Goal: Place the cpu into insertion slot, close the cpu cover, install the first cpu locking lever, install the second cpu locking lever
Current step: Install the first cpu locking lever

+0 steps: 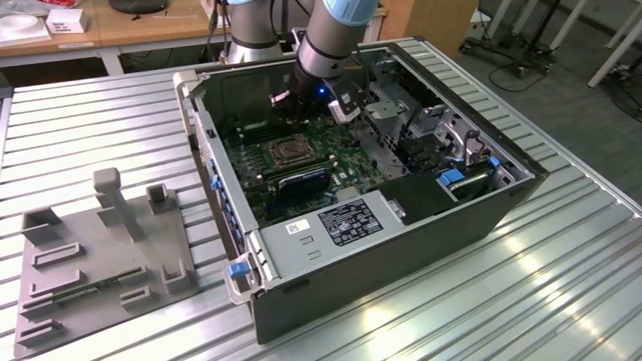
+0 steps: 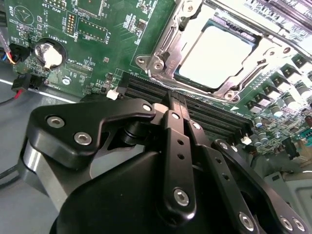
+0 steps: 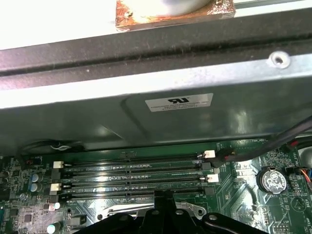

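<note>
hand [image 2: 176, 105] fingers pressed together, empty, low over memory slots [image 3: 131, 178] beside cpu [image 2: 219, 56].

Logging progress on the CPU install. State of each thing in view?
cpu: seated in the insertion slot, silver top showing through the cover window.
cpu cover: closed down over the chip.
insertion slot: occupied, frame lying flat.
end effector: fingers together, holding nothing, above the memory slots beside the socket.
memory slots: no modules fitted.
computer case: side open, lying on the table.
</note>
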`<state>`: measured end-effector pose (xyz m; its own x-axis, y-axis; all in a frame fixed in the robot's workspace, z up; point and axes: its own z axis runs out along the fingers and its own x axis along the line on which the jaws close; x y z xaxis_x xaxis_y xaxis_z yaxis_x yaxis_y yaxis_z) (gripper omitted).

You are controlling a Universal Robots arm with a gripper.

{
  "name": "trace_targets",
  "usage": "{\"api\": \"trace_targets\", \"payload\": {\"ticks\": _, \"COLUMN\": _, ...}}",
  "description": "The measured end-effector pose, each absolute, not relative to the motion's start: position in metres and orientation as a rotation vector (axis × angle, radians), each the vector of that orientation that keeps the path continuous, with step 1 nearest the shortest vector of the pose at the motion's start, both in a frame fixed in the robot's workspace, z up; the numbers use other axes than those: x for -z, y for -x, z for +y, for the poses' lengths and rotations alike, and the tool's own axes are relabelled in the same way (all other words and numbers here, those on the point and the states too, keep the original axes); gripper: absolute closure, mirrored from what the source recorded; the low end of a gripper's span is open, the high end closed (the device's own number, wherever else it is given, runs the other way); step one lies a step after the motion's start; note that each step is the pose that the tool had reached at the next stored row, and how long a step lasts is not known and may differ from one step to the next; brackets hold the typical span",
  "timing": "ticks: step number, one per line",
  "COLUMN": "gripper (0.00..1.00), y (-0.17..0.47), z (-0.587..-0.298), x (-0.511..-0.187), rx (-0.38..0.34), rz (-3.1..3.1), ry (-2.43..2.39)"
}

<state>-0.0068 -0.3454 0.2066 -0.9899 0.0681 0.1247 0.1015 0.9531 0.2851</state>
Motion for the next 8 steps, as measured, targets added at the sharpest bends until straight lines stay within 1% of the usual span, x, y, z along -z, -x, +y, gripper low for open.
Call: {"api": "trace_targets", "payload": {"ticks": 8, "gripper": 0.89, "y": 0.0068, "z": -0.3454, "x": -0.2066, "rx": 0.444, "rz": -2.999, "ry": 0.126}}
